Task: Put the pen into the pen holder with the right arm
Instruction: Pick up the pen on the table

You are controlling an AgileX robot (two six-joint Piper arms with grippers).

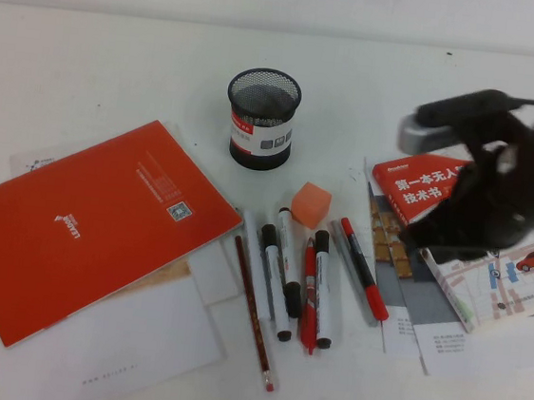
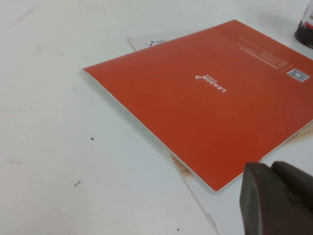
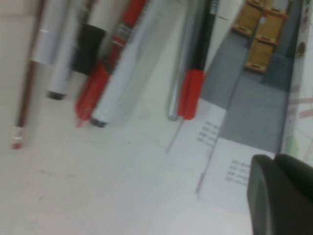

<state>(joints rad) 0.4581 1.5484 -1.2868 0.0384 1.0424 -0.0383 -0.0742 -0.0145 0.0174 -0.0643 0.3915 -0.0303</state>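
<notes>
The pen (image 1: pixel 365 269), slim with red ends and a black middle, lies flat on the table at the right end of a row of markers. In the right wrist view the pen (image 3: pixel 191 92) rests beside a slim grey pen. The black mesh pen holder (image 1: pixel 261 118) stands upright behind the row. My right arm (image 1: pixel 508 182) hovers blurred over the brochures, its gripper (image 1: pixel 433 235) just right of the pen. The right gripper (image 3: pixel 275 166) is shut and empty. My left gripper (image 2: pixel 271 171) is shut and empty beside the orange notebook (image 2: pixel 210 93), out of the high view.
The orange notebook (image 1: pixel 83 224) lies on white papers at the left. An orange cube (image 1: pixel 310 205), black and red markers (image 1: pixel 312 300) and a pencil (image 1: pixel 253 313) lie around the pen. A red book (image 1: pixel 422 183) and map brochures (image 1: pixel 497 282) lie under the right arm.
</notes>
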